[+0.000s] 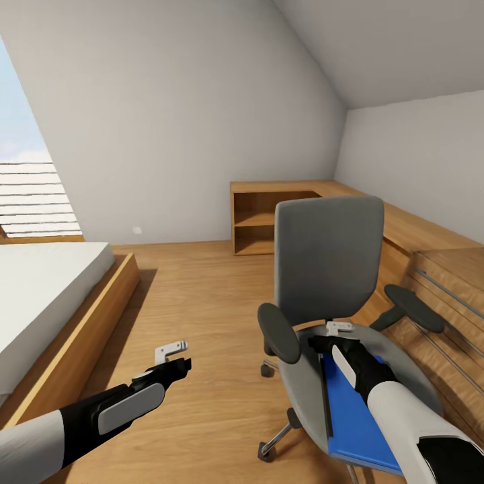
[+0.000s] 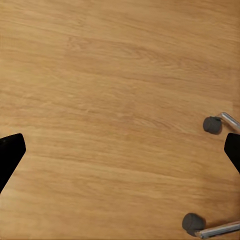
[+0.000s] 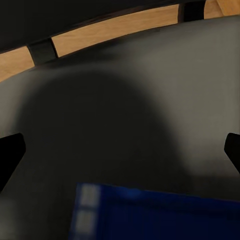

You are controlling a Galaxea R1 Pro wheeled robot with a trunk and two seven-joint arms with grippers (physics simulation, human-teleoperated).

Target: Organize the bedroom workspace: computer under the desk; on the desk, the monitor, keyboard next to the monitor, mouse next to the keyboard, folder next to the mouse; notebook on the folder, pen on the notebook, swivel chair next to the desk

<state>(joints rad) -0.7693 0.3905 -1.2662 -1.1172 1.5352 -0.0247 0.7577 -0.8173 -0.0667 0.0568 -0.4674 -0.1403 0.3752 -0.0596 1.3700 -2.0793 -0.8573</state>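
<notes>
My right gripper (image 1: pixel 340 329) hides part of the folder (image 1: pixel 356 413) on the swivel chair (image 1: pixel 329 259), lower right; both jaws spread, left gripper (image 1: pixel 172 351) too.

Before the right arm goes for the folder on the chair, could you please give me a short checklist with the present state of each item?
1. Thin bright blue folder lies flat on the grey padded swivel chair seat: ok.
2. Right gripper over the seat, just beyond the folder's far edge: ok.
3. Right gripper open, fingers wide apart: ok.
4. Folder gripped: not ok, nothing between the fingers.
5. Left gripper open over the light wooden floor, off the chair: ok.
6. Path to desk: cannot tell.
</notes>
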